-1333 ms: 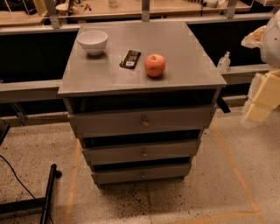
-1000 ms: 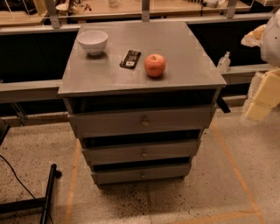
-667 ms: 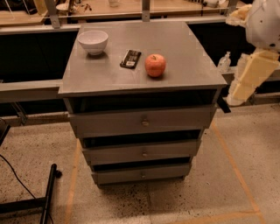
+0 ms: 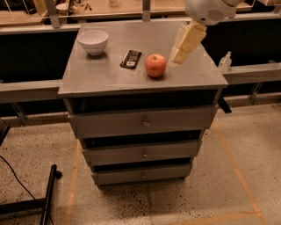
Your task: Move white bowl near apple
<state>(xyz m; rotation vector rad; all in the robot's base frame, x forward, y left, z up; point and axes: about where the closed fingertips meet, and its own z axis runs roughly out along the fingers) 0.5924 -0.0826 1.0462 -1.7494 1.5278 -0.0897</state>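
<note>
Hanging above the right half of the cabinet top (image 4: pixel 101 77), the gripper (image 4: pixel 178 56) sits just right of the apple (image 4: pixel 155 65); its opening cannot be told. Near the back-left corner stands the white bowl (image 4: pixel 93 41), with the black packet (image 4: pixel 131 58) between bowl and apple.

Gripper (image 4: pixel 178 55) hangs tilted beneath the white wrist (image 4: pixel 206 9), upper right

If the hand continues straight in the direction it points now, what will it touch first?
Probably the gray cabinet top, just right of the apple. The hand hangs over the top's right side, pointing down and slightly left. Depth is unclear, so it might graze the apple instead.
</note>
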